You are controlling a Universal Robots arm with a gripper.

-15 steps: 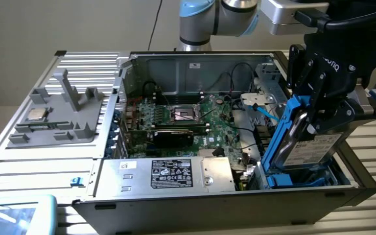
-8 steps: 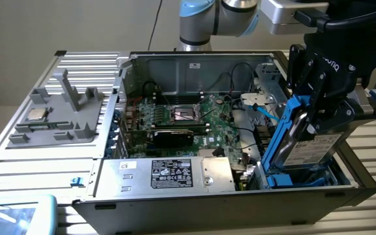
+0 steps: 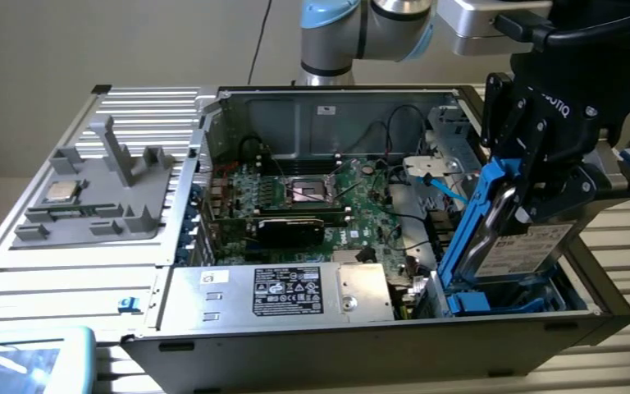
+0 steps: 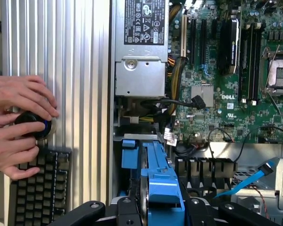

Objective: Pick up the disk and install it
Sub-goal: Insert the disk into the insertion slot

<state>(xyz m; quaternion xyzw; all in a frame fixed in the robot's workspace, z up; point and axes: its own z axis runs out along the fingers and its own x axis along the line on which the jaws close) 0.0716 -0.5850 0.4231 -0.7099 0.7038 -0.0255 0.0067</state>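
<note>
The disk (image 3: 521,246) is a flat silver-grey drive with a white printed label, framed by a bright blue carrier. It is held on edge and slightly tilted. The fingers (image 3: 509,139) of the gripper (image 3: 536,197) are closed on its upper part. Its lower end is placed in the blue bay (image 3: 512,302), at the corner of the case (image 3: 326,332) toward the exterior view's right. Whether it is fully seated cannot be told. In the wrist view, the blue carrier edge of the disk (image 4: 156,179) is seen running away from the gripper (image 4: 162,212).

The case lies open on the slatted table (image 3: 63,271). It contains a green motherboard (image 3: 315,193), a silver power supply (image 3: 282,291) with a black label along the near wall, and a blue cable (image 3: 446,190) beside the bay. A grey fixture (image 3: 102,185) is placed on the table at the exterior view's left of the case. A small square chip (image 3: 61,192) is set in it.

In the wrist view, two hands (image 4: 19,94) are placed on a round black knob (image 4: 35,125) beside a keyboard (image 4: 35,193).
</note>
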